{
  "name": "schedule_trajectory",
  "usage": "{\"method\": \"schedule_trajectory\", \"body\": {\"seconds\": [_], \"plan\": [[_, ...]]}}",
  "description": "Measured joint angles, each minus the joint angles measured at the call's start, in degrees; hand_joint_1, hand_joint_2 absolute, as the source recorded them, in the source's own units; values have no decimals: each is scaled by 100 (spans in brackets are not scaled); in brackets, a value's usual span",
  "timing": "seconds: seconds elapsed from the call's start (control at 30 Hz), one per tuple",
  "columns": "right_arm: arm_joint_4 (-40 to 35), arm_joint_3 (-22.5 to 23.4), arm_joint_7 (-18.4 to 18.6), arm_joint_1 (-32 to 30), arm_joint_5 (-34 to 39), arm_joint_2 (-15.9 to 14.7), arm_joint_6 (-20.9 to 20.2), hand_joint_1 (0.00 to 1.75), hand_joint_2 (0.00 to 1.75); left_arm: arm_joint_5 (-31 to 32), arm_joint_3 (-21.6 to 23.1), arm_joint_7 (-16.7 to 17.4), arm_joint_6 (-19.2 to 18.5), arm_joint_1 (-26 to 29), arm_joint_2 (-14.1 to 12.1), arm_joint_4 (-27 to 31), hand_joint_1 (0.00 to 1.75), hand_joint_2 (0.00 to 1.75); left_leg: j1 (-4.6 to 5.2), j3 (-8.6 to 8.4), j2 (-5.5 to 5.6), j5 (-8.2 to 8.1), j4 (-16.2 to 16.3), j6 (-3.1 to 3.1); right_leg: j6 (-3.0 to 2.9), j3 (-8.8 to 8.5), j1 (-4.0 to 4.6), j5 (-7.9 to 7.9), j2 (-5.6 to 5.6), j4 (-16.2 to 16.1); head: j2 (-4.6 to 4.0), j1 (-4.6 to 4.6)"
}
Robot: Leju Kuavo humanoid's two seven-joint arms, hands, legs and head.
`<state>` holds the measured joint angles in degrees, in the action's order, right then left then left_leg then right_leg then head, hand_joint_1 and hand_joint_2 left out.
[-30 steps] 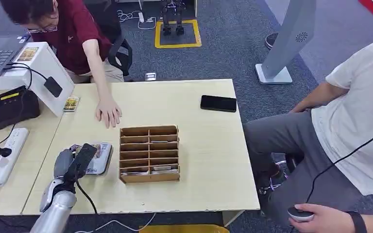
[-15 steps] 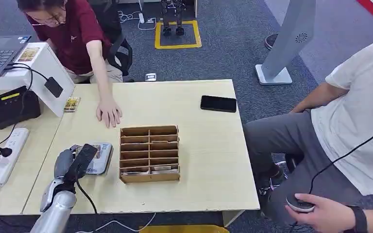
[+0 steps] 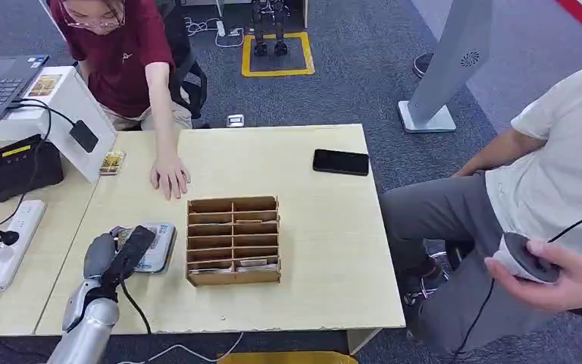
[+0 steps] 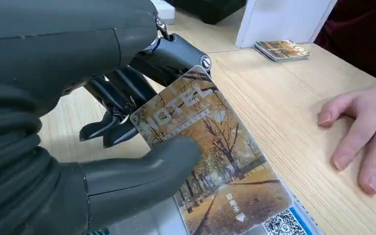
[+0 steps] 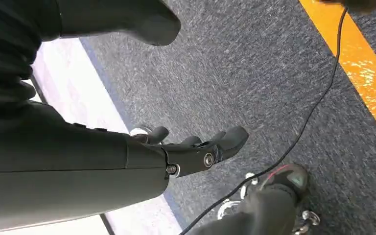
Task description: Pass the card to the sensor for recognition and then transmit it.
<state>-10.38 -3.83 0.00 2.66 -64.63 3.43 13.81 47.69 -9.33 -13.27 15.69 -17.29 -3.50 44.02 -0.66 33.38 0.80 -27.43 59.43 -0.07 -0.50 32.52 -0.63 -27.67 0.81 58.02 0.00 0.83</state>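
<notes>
- L hand (image 3: 114, 256) at near-left part of the bench (image 3: 326, 250); thumb on top and dark fingers (image 4: 112, 105) underneath pinch the card (image 4: 210, 161), an autumn-tree picture.
- Card lies flat over the sensor (image 3: 158, 246), a small grey pad on the bench just left of the wooden organiser; card's far end sits on/just above the pad, can't tell which.
- Wooden organiser (image 3: 233, 240) mid-bench: two columns of shallow slots. Nearest row holds cards, one slot each side; card edges also show in a row near the far end. Other slots look bare, interiors partly shadowed.
- R hand (image 5: 196, 147) hangs over grey carpet, fingers apart and gently curved, holding nothing.
- Person in red, far-left side, one hand (image 3: 170, 176) flat on the bench just beyond the organiser, close to the card in the wrist view.
- Small stack of cards (image 3: 111, 161) by a white stand (image 3: 68, 114); black box (image 3: 17, 167) and power strip (image 3: 11, 243) on the left bench.
- Black phone (image 3: 340, 161) far-right on bench.
- Second person in white, right, holds a round controller (image 3: 523, 259).
</notes>
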Motion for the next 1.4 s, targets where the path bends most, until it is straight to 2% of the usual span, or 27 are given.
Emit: {"method": "schedule_trajectory", "body": {"seconds": [0.2,0.23,0.27,0.3,0.33,0.37,0.43,0.47,0.6,0.77,1.0,1.07,1.13,1.2,1.23,1.3,1.4], "plan": [[0,0,-44,-1,-77,0,2,0,175,235,20,48,35,0,-7,-96,175,175,0,-15,0,0,0,0,0,-9,0,-1,-2,-1,0,0],[0,0,-52,-2,-109,0,9,0,175,96,28,-77,-83,-30,7,-107,175,175,0,-22,0,1,0,-2,0,-12,0,-1,-1,-1,0,0],[0,0,-52,-3,-174,0,7,0,175,-416,-31,-392,-526,-113,68,2,175,175,2,-20,10,7,2,0,0,-13,-1,0,-13,0,0,4],[0,0,-50,-1,-223,0,4,0,175,-998,-140,-468,-1083,-174,74,273,175,175,-4,-4,18,19,5,-1,0,-7,3,3,-20,0,0,22],[0,0,-28,6,-265,0,-2,0,175,-1831,-228,-303,-1604,-274,107,622,175,175,-14,13,24,26,13,-4,-3,25,12,12,-22,-1,0,22],[0,0,0,19,-302,0,-11,0,175,-3015,-247,-115,-1869,-471,116,943,175,175,-20,47,35,39,17,-5,-1,41,17,25,-33,2,0,2],[-2,7,42,45,-330,0,-24,0,175,-4450,-247,127,-1463,-1037,85,1176,175,175,-24,84,39,62,14,-18,-11,69,24,55,-36,2,0,0],[-2,11,68,46,-339,2,-22,0,175,-4764,-247,146,-1289,-1259,53,1253,175,175,-22,81,34,63,13,-18,-18,71,24,63,-32,3,0,2],[-2,44,140,42,-404,11,-26,0,175,-4299,-223,210,-1064,-1916,35,1425,175,175,-21,82,27,74,16,-8,-14,75,24,67,-29,2,0,2],[-2,81,168,56,-413,37,-28,0,175,-4155,-77,310,-898,-2516,44,1445,175,175,-19,83,26,74,16,-8,-14,75,23,68,-26,2,0,4],[-2,133,164,70,-471,61,-70,0,175,-4081,0,310,-711,-2799,44,1438,175,175,-19,83,20,73,15,-8,-14,78,21,68,-24,2,0,4],[-2,133,153,73,-507,66,-107,0,175,-3666,48,247,-392,-2825,29,1414,175,175,-19,83,20,73,14,-8,-14,78,21,68,-24,2,0,7],[-2,136,114,71,-514,66,-129,0,175,-2753,210,177,157,-2829,-18,1361,175,175,-19,83,18,73,14,-8,-14,79,21,68,-23,2,0,7],[-2,138,48,69,-587,74,-135,0,175,-380,584,280,1318,-2823,-125,1265,175,175,-19,85,18,73,15,-8,-14,81,22,68,-21,1,0,5],[-2,138,44,71,-625,77,-140,0,175,524,807,321,1667,-2824,-197,1202,175,175,-18,86,22,73,14,-8,-13,79,22,67,-24,1,0,4],[-2,138,9,83,-671,83,-140,0,175,2157,1151,429,2128,-2796,-330,1047,175,175,-16,86,25,73,14,-8,-11,76,20,65,-26,2,0,4],[-2,140,-11,96,-737,98,-140,0,175,3827,1399,691,2343,-2651,-503,981,175,175,-15,84,5,73,13,-8,-13,82,19,68,-6,2,0,4]]}}
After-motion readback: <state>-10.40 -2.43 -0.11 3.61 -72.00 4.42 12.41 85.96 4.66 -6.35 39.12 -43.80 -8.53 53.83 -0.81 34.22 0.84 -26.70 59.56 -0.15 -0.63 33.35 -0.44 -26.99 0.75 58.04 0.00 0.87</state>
